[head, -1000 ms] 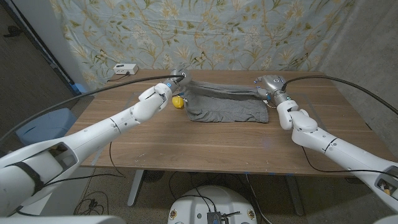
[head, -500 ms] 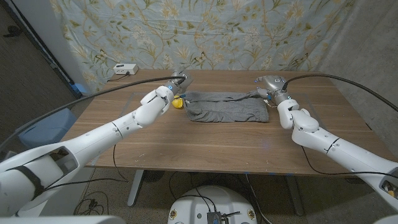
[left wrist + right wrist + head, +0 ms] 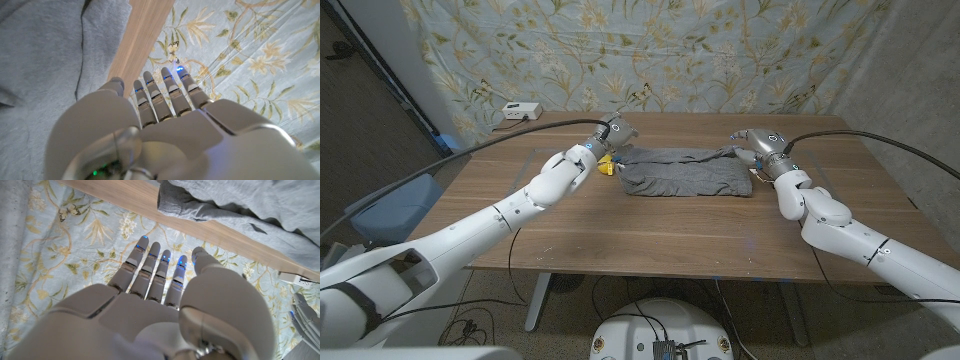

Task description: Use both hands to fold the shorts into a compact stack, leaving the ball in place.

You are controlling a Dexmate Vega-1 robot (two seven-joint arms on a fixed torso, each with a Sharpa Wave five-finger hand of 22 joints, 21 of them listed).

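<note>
- Grey soft shorts (image 3: 682, 176) lie rumpled, folded, mid-table (image 3: 650, 235), wood-grain.
- Yellow round ball (image 3: 607, 166) just beside their left end.
- Left hand (image 3: 617, 133): fingers straight, slightly apart, holding nothing.
- Right hand (image 3: 757, 142): same.

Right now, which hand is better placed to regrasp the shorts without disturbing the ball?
Right. The right hand is open at the shorts' far right corner, away from the ball. The left hand, also open, hangs directly beside the ball.
</note>
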